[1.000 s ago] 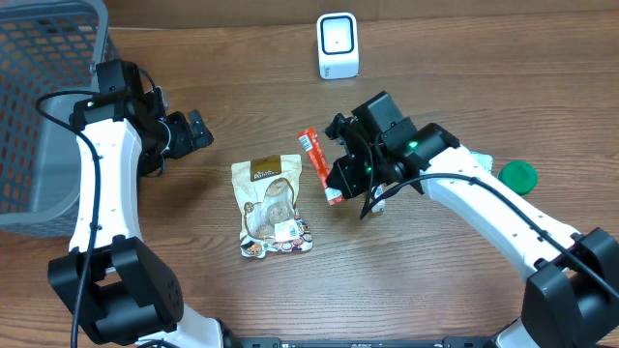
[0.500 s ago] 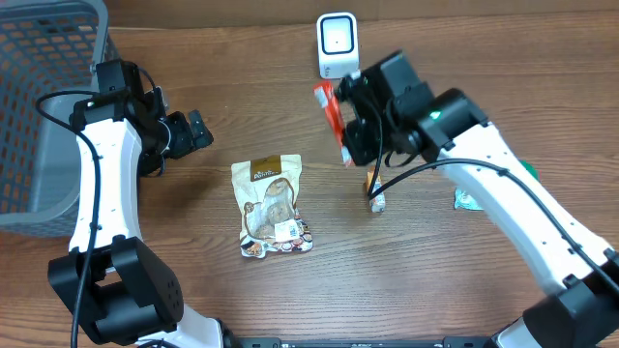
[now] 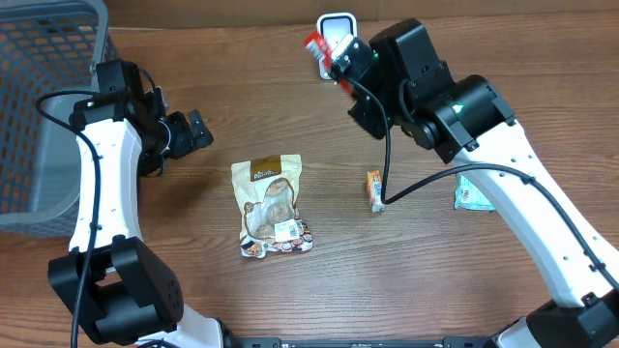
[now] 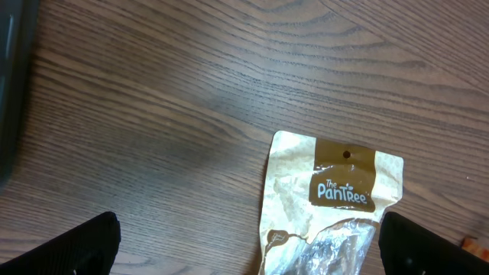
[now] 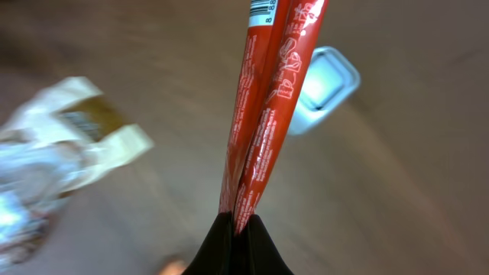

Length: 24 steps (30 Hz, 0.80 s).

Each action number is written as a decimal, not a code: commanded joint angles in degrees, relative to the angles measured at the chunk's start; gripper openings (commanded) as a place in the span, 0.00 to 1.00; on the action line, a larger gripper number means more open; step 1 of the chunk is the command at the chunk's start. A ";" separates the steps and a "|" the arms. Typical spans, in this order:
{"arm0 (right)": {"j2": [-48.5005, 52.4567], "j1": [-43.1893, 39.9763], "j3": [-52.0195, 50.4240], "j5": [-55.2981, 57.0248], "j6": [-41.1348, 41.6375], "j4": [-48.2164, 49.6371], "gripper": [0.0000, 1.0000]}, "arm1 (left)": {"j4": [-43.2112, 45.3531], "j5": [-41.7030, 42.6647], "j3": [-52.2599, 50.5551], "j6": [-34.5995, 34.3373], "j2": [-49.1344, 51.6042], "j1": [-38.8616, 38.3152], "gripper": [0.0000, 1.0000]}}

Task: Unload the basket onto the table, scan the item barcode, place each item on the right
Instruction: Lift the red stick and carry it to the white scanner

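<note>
My right gripper [image 3: 346, 60] is shut on the lower end of a long red stick packet [image 3: 322, 46], holding it in the air right beside the white scanner [image 3: 336, 21] at the back of the table. In the right wrist view the red packet [image 5: 271, 99] rises from the closed fingertips [image 5: 238, 225], with printed digits at its top end, and the scanner [image 5: 327, 88] sits behind it. My left gripper [image 3: 184, 133] hangs open above the table left of a tan snack pouch [image 3: 272, 205]. Nothing lies between its fingers [image 4: 76, 248], and the pouch [image 4: 328, 206] lies ahead.
A grey mesh basket [image 3: 39, 97] stands at the far left. A small orange packet [image 3: 374, 189] lies mid-table, and a teal packet [image 3: 474, 195] lies partly under my right arm. In the right wrist view the pouch [image 5: 53, 153] is blurred at the left.
My right arm has carried the red packet up from beside the pouch to the scanner at the back. The left arm has stayed still.
</note>
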 commanded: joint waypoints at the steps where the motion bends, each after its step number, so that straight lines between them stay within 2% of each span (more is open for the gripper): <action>1: 0.83 -0.07 0.79 11.93 -4.44 4.02 0.04 | 0.02 -0.37 1.31 1.51 0.11 -0.17 1.00; 11: 3.63 0.26 -0.48 22.03 -12.26 14.73 0.04 | 0.02 -0.37 1.31 1.51 0.11 -0.20 0.99; 24: 14.51 0.26 -0.87 29.53 -20.72 26.29 0.04 | 0.02 -0.37 1.31 1.51 0.11 -0.20 1.00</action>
